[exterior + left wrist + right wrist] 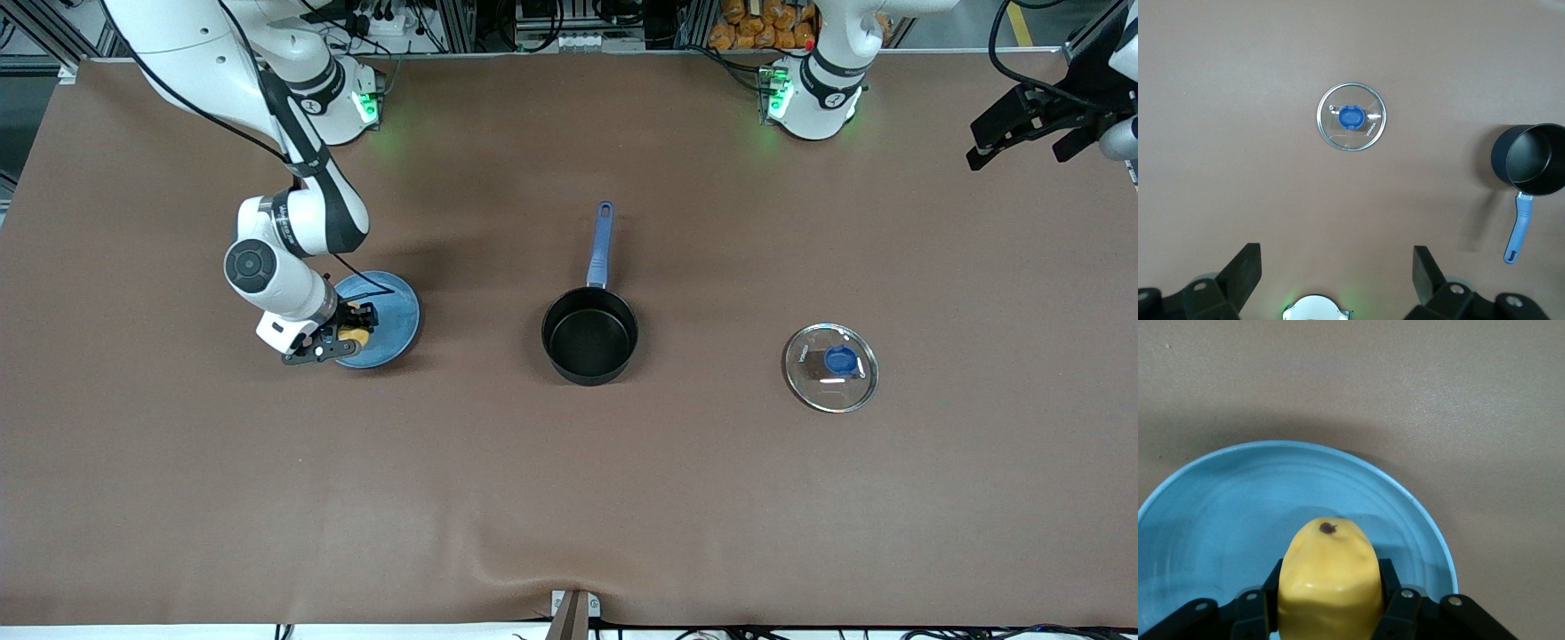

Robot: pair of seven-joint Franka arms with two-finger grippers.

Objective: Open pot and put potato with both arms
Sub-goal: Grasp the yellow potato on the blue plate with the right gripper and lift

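- My right gripper was down at the light-blue plate, toward the right arm's end of the table. Its fingers were closed against both flanks of the potato, so the potato was clamped between them.
- The potato sat over the plate. I could not tell whether it was touching the plate surface.
- My right arm reached out from its base, bent at the elbow, and the wrist pointed downward onto the plate.
- The potato was yellow, oval and smooth-skinned, with one small dark spot at its exposed end.
- The pot stood near the middle of the table, well apart from the plate. It was uncovered, black inside and out, and nothing lay in it. Its blue handle pointed toward the arms' bases, with the hole at the tip.
- The glass lid lay flat on the table toward the left arm's end, well apart from the pot, its blue knob facing up.
- My left gripper was raised over the table edge at the left arm's end. Its fingers stood wide apart and held nothing.
- My left arm waited there; its wrist view looked down on the lid and the pot.
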